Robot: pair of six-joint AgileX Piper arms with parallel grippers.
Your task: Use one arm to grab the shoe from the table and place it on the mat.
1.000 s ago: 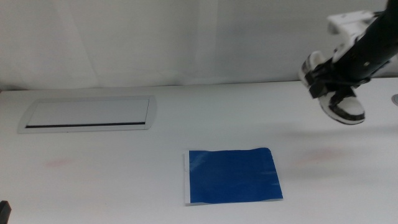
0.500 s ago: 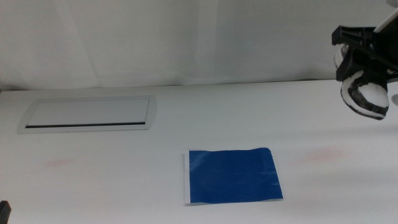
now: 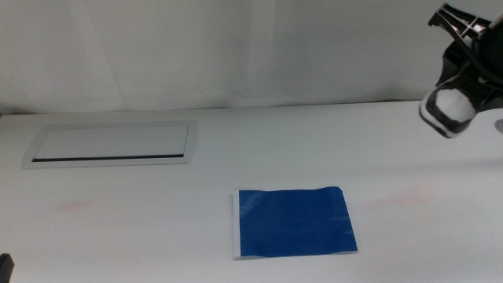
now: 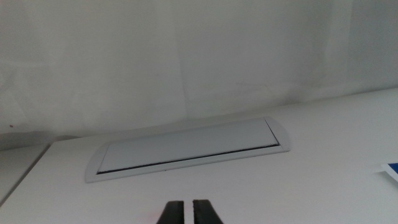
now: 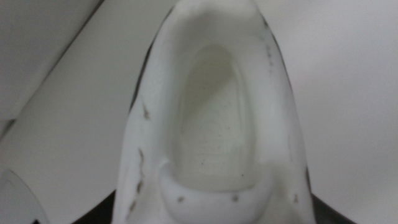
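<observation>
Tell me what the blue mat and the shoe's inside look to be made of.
The mat: thin flexible sheet, plastic or coated paper by the look, slightly glossy, with a white edge strip. The shoe, held aloft in the right hand: pale fabric-like lining, faintly textured and speckled; exact material unclear.

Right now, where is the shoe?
The shoe hangs in the right gripper at the far right of the middle view, off the table, up and right of the blue mat.

**Middle view: shoe held aloft at right edge**

Right gripper (image 3: 464, 75): upper right, closed on the sneaker (image 3: 448, 106), held clear above the desk (image 3: 236, 157). Blue mat (image 3: 295, 222): flat, front centre, well apart from the sneaker. Silver-framed inset panel (image 3: 110, 143): rear left of the desk.
</observation>
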